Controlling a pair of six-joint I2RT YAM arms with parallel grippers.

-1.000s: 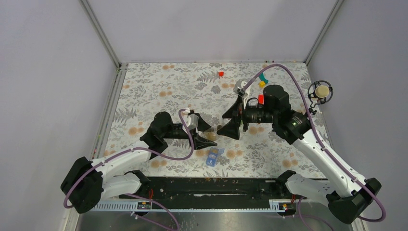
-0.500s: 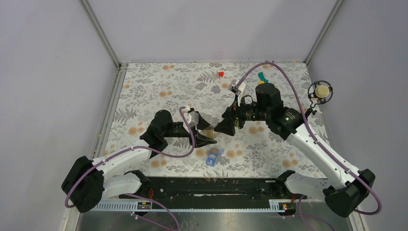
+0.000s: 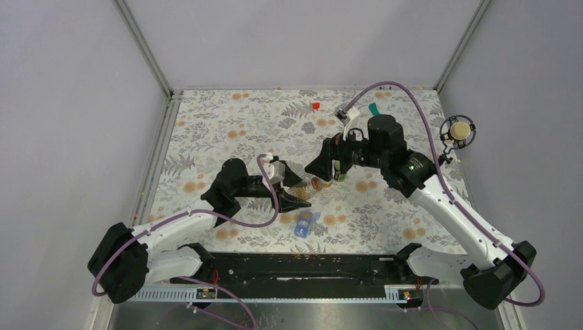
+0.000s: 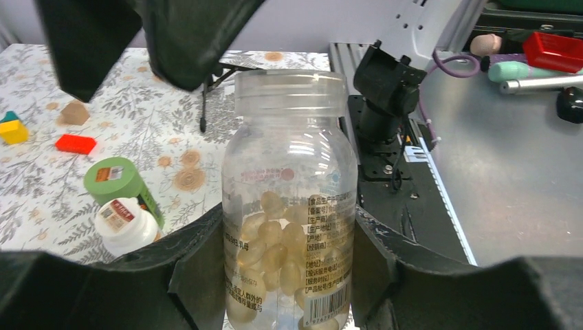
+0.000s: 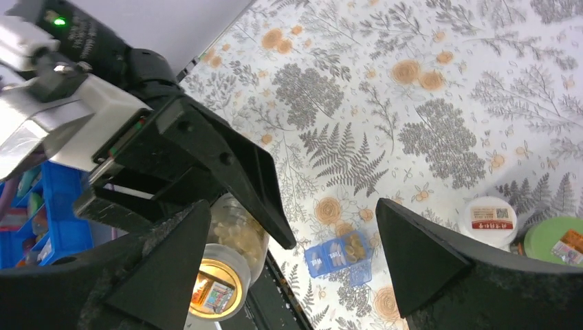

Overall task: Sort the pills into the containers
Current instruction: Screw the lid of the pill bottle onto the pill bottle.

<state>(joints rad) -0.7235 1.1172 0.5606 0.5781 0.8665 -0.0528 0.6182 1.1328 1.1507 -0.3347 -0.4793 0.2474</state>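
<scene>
A clear, capped bottle [image 4: 289, 199] half full of yellowish pills [image 4: 275, 254] is held between my left gripper's [image 4: 289, 237] two fingers. In the top view the left gripper [image 3: 297, 192] holds this bottle [image 3: 313, 184] tipped, its mouth pointing right. My right gripper [image 3: 323, 162] hovers open just past that mouth with nothing in it. In the right wrist view the bottle's mouth [image 5: 216, 292] lies by the right gripper's [image 5: 295, 268] left finger. The blue container [image 5: 340, 258] lies on the table below, with pills in several compartments; the container [image 3: 306, 223] sits near the front edge.
A green-capped bottle [image 4: 117, 182] and a white-capped bottle [image 4: 127, 220] stand side by side right of the held bottle, seen also as white cap [image 5: 489, 218] and green cap [image 5: 557, 240]. A red block [image 3: 315, 106] and a teal piece [image 3: 375, 110] lie at the back.
My right gripper has turned and shifted slightly toward the back, uncovering the held bottle's mouth and part of the green bottle. The left gripper and its bottle stayed put.
</scene>
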